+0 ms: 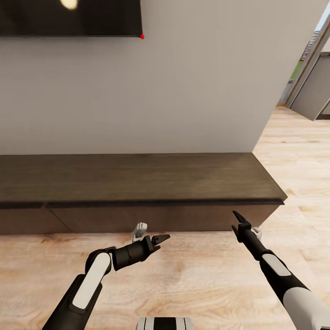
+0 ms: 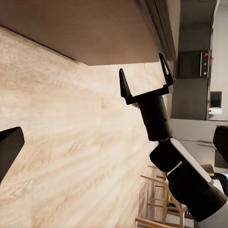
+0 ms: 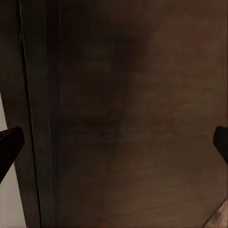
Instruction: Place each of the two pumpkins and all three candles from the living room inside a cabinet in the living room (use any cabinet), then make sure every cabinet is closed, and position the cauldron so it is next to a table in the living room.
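We have our two hands low over the floor (image 1: 192,279), both short of the cabinet (image 1: 137,178), which runs across ahead of them against the wall (image 1: 197,91). Our left hand (image 1: 151,238) sits near the cabinet's front, pointing across toward our right hand (image 1: 243,224). The right hand is well apart from it, aimed at the cabinet front near that unit's right end. Above and behind the left hand, a screen (image 1: 68,18) hangs on the wall. Beyond the right hand, past the cabinet's end, the floor runs on toward a doorway (image 1: 311,87).
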Available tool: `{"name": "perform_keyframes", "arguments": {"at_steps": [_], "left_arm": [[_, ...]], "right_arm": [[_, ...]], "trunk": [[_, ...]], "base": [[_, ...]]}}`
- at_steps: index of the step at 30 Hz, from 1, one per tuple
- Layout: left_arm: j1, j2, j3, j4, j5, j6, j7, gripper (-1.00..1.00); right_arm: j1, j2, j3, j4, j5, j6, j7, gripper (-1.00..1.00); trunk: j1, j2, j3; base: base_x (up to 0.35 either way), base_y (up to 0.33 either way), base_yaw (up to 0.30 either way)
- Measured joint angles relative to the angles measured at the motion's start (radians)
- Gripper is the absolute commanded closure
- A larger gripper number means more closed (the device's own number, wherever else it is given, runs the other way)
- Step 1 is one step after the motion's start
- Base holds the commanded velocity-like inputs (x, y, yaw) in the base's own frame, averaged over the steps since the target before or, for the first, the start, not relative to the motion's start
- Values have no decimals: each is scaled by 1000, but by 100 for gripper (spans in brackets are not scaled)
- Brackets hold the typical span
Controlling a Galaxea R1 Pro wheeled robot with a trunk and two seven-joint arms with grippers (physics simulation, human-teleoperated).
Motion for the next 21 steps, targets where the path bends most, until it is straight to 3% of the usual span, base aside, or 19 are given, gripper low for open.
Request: {"name": "perform_keyframes", "arguments": {"at_steps": [14, 21], "left_arm": [[0, -1, -1, 0, -1, 0, -1, -100], [0, 19, -100, -48, -3, 0, -124, -100]], "right_arm": [[0, 0, 0, 0, 1, -1, 0, -100], [0, 0, 0, 0, 2, -3, 0, -100]], "trunk": [[0, 0, 0], [0, 0, 0]], "base": [[22, 0, 0], [0, 0, 0]]}}
